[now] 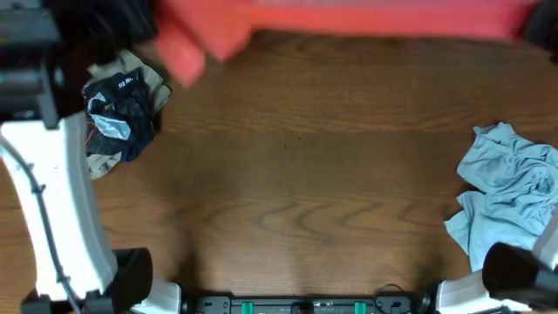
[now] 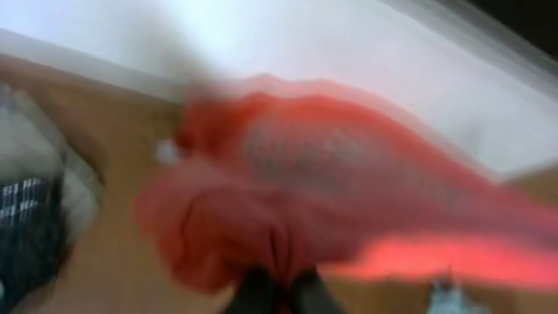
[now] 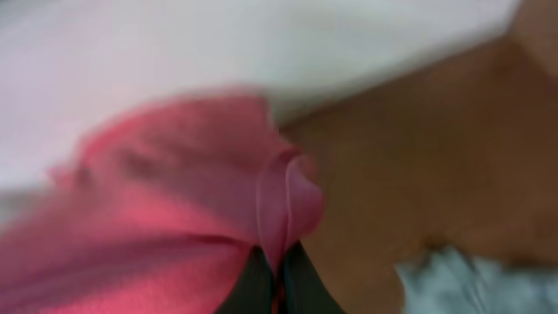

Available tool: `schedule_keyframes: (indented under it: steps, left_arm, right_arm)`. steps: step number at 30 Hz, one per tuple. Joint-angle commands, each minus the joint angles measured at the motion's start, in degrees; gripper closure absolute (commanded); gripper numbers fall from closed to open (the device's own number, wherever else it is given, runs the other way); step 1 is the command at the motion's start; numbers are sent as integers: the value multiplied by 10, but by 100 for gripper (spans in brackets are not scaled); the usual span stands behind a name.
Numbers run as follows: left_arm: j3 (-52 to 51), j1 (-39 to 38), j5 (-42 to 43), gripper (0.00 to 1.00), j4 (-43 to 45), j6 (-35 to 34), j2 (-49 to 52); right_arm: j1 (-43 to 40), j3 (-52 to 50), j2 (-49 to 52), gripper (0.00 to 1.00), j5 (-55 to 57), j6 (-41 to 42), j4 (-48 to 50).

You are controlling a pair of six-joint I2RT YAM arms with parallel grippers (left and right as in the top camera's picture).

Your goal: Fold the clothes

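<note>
Stretched wide along the far edge of the brown wood-grain table (image 1: pixel 296 174): coral-red cotton T-shirt (image 1: pixel 366 17), blurred, cut off by the top of the overhead view. Long axis side to side, parallel to that far edge. One bunched lobe sagging lower at the left end, just beside the heap of khaki and black patterned garments (image 1: pixel 122 109). Impossible to tell where collar or hem points, or whether any cloth touches the wood.

Left gripper (image 2: pixel 277 292) clamped on the coral-red cotton T-shirt (image 2: pixel 288 174), dark fingertips pressed together with a fold of red cloth pinched between them and the rest ballooning away towards the pale wall. Right gripper (image 3: pixel 275 283) likewise closed on a pinch of the same cloth (image 3: pixel 174 201), a small rounded fold standing up just above the fingertips.

Wide bare wood across the middle and near half of the table, from the red cloth down to the near edge. Left side narrowed by the khaki and black heap, which sits against the white left arm (image 1: pixel 52 201). Right side taken by a crumpled light-blue garment (image 1: pixel 510 187) lying against the right edge, near the base of the right arm, well apart from the red cloth.
</note>
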Motion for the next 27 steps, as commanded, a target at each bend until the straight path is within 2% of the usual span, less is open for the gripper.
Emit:
schedule_keyframes:
  steps: [1, 4, 9, 13, 17, 21, 27]
  left_arm:
    - [-48, -12, 1, 94, -85, 37, 33]
    - [-111, -32, 1, 94, -148, 69, 50]
    - [-277, -69, 1, 94, -169, 110, 54]
    - [-421, -86, 1, 94, -161, 114, 54]
    - [-548, -89, 1, 94, -113, 113, 45]
    - [-637, -89, -33, 94, -84, 81, 16]
    - [-697, -89, -92, 94, -97, 31, -79]
  right_arm:
    - [1, -33, 44, 99, 47, -62, -57]
    - [4, -80, 70, 99, 49, -68, -108]
    - [4, -223, 87, 99, 49, -68, -113]
    - [1, -342, 87, 99, 49, -66, -102]
    - [-9, -436, 86, 99, 52, -66, -90]
    - [-26, -489, 85, 99, 79, -54, -90]
    - [-44, -508, 62, 99, 87, -53, -109]
